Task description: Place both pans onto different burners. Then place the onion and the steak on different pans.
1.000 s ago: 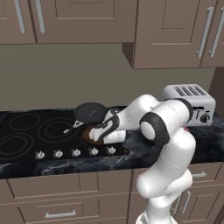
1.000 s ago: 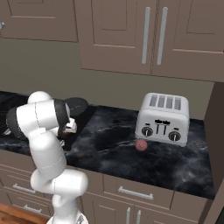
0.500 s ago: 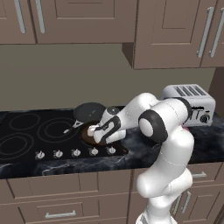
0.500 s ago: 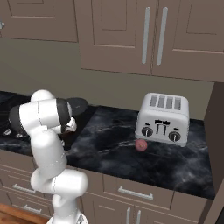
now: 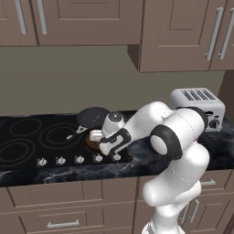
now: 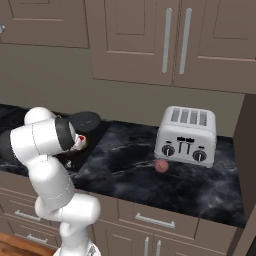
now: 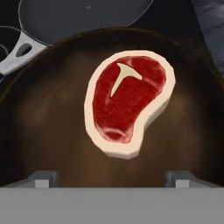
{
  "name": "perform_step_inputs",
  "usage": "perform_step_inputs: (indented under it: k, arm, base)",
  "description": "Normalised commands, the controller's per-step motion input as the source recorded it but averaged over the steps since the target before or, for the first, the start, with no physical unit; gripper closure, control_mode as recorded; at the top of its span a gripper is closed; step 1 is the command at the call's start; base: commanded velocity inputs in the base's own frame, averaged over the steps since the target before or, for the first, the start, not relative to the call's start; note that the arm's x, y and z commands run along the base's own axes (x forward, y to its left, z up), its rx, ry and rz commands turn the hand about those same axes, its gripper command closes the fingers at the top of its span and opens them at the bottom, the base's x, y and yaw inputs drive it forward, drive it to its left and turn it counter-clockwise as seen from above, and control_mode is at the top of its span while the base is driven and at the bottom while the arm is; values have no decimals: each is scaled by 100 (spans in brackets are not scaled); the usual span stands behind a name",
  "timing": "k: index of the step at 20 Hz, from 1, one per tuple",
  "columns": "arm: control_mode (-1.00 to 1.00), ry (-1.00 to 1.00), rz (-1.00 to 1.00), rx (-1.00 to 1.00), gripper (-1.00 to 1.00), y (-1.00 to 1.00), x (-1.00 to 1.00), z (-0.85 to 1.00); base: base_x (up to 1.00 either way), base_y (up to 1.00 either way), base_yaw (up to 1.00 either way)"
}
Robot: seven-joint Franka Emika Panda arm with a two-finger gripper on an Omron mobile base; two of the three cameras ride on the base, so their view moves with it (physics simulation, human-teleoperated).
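The steak [image 7: 127, 103], red with a white fat rim, lies flat inside the brown pan [image 7: 52, 127]. My gripper [image 7: 111, 178] hovers just above it, open, its fingertips [image 7: 43, 178] spread wide on either side with nothing between them. The dark pan [image 7: 83, 17] with its silver handle [image 7: 19, 54] sits just beyond. In the left base view the dark pan [image 5: 93, 116] rests on the cooktop's back right, and the brown pan [image 5: 90, 142] lies in front of it, partly hidden under my hand [image 5: 112, 139]. The onion [image 6: 161, 166] sits on the counter in front of the toaster.
Free burners [image 5: 57, 135] with grey rings lie on the black cooktop left of the pans. A row of silver knobs [image 5: 60, 160] lines its front edge. A silver toaster [image 6: 186, 135] stands at the back right. Wooden cabinets hang overhead.
The gripper has opened and let go of the steak, which now lies in the brown pan. The arm has stayed in nearly the same place.
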Motion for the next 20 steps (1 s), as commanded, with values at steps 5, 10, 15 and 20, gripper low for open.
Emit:
perform_step_inputs:
  k: [5,10,15,20]
  arm:
    - [-100,-5,-5,0,-100,0,-22,55]
    - [-100,-1,0,0,-100,-3,-3,63]
    - [-100,13,0,-2,-100,-5,0,44]
    - [-100,16,0,-17,-100,-15,-2,19]
  base:
    - [0,0,0]
    - [0,0,0]
    - [0,0,0]
    - [0,0,0]
